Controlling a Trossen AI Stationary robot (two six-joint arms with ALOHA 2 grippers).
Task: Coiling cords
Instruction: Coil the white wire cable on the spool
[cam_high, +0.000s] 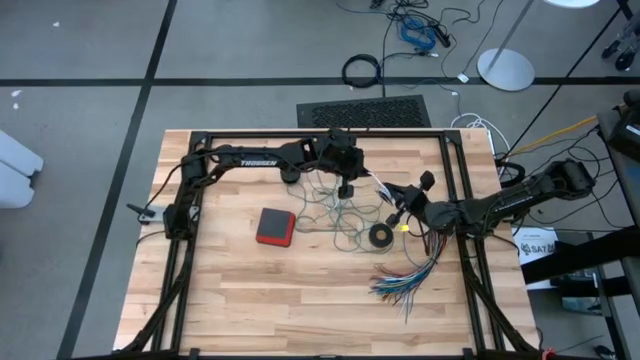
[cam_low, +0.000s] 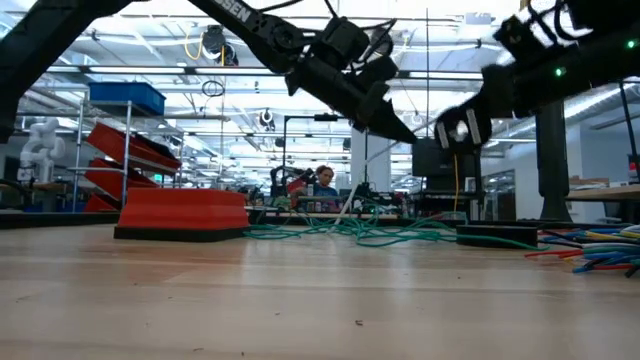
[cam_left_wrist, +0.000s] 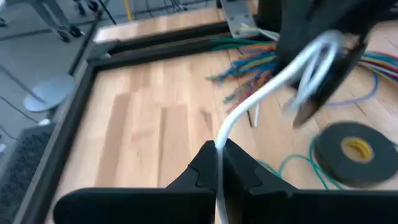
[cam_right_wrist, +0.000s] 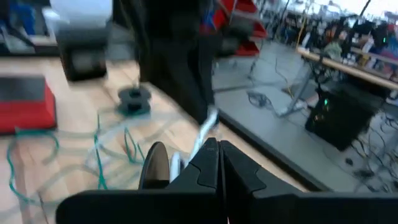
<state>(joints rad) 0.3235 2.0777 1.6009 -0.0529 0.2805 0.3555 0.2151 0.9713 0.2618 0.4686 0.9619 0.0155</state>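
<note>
Wooden table (cam_high: 250, 300), bare planks nearest the camera; holding, left to right: left gripper (cam_high: 347, 187) at the far middle of the table, jaws pinched shut on white cord (cam_left_wrist: 261, 93); the teal-green cord (cam_high: 335, 222) in a loose tangle on the planks beneath and between the arms, beside a red block (cam_high: 275, 226); black tape ring (cam_high: 381, 237); right gripper (cam_high: 403, 208), jaws likewise shut on the white cord. White cord runs as a short raised span from one gripper to the other, long axis roughly left to right across the table, both arms equally on it. Fanned multicoloured wires (cam_high: 410, 280) lie nearer the front, right of centre, apart from both cords
</note>
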